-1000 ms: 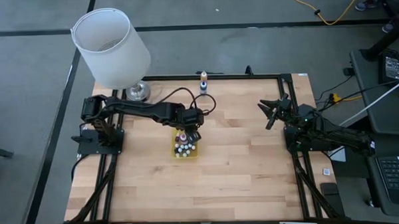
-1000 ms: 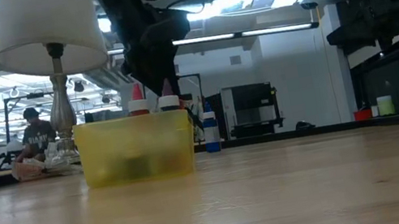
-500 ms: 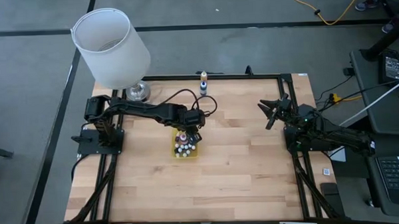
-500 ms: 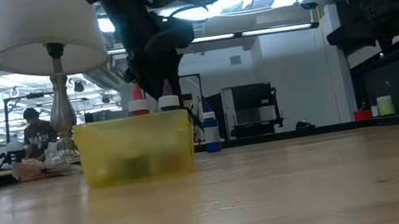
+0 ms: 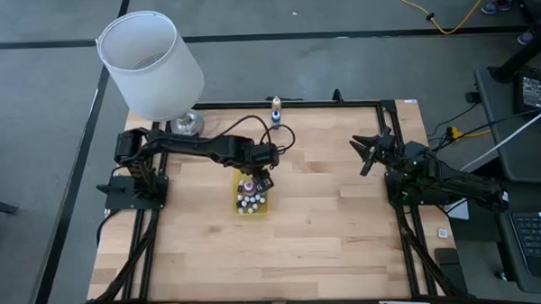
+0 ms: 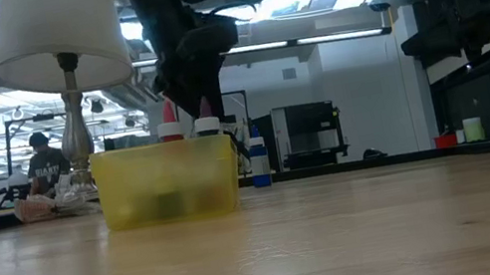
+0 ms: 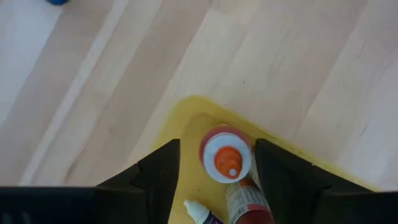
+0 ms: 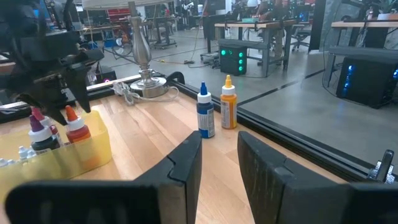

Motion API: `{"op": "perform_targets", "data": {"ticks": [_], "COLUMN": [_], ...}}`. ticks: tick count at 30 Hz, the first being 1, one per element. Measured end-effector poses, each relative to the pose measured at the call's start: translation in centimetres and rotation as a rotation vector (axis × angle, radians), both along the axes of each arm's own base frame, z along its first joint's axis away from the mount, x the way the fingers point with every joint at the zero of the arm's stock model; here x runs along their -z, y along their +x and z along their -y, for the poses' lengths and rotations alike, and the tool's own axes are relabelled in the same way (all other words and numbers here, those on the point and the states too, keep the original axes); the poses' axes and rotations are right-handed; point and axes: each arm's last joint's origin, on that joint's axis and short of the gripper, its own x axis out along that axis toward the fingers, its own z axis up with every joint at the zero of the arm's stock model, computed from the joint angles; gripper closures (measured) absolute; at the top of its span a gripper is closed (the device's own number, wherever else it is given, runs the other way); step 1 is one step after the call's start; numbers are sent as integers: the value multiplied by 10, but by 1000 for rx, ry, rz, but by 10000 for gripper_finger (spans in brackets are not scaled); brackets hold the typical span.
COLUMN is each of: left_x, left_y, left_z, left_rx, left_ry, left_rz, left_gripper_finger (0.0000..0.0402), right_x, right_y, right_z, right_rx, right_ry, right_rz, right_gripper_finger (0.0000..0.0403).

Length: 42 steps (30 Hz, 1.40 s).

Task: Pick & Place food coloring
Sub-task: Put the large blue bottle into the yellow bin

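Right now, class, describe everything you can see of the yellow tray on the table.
The yellow tray is a small, see-through plastic box resting flat on the wooden table, left of its middle. Little dropper bottles stand inside, caps poking above the rim. The left gripper hangs over its far end, fingers either side of an orange bottle in one corner.

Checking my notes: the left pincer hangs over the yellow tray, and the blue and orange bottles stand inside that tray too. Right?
Not quite. The left pincer does hang over the yellow tray, but the blue bottle and orange bottle stand outside it, at the table's far edge, as the right wrist view shows.
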Motion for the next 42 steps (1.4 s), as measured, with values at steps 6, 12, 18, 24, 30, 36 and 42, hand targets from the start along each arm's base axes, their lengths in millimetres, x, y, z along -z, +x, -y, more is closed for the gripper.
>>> {"op": "perform_targets", "data": {"ticks": [6,12,18,24,30,36,42], "left_x": [-21,-47,-58,-55,-56,-46,-28], "left_y": [3,-3,-9,-12,4,29,44], "left_z": [-1,-15,-54,-88,-120,-144,-164], "left_rx": [-16,-69,-199,-309,-365,-401,-467], "left_ry": [51,99,102,94,124,119,112], "left_rz": [36,152,242,284,289,243,206], "left_gripper_finger": [183,185,182,185,186,186,187], "right_x": [0,0,0,0,0,0,0], "right_y": [0,0,0,0,0,0,0], "right_z": [0,0,0,0,0,0,0], "right_rx": [0,0,0,0,0,0,0], "right_ry": [0,0,0,0,0,0,0], "right_rz": [0,0,0,-1,0,0,0], "right_gripper_finger": [297,297,297,297,297,297,297]}}
